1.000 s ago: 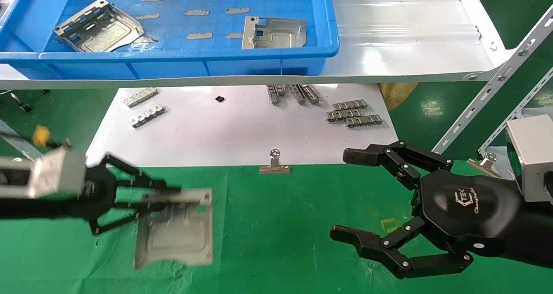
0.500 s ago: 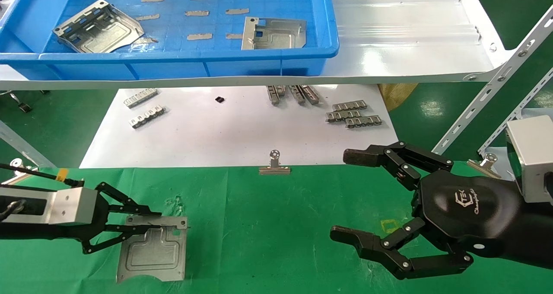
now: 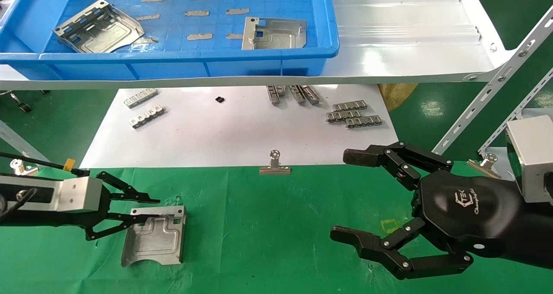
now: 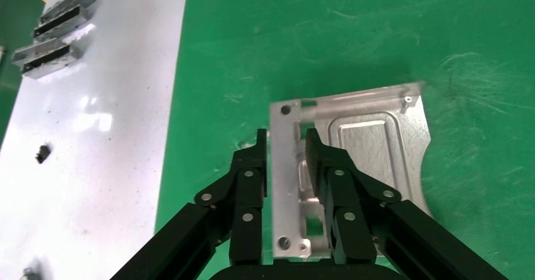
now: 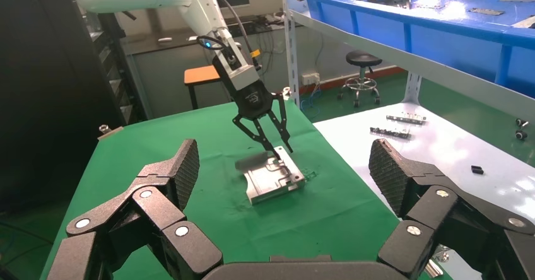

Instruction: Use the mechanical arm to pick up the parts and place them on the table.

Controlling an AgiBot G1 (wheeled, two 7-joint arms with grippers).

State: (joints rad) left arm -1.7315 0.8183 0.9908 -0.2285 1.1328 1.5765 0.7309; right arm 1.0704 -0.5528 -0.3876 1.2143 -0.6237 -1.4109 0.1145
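From the head view, the left pincer (image 3: 142, 209) hovered slightly open over the rear rim of one part (image 3: 153, 236) lying on the green tabletop (image 3: 276, 225), the plate stretching away from its tips, while two more parts waited in the blue tray (image 3: 181, 56) and the right pincer (image 3: 345, 194) hung wide and empty, well apart. The left wrist view showed the jaws narrow, straddling the upright rim (image 4: 285, 185). The right wrist view showed wide-spread fingers (image 5: 183, 169) far from the plate (image 5: 272, 180).
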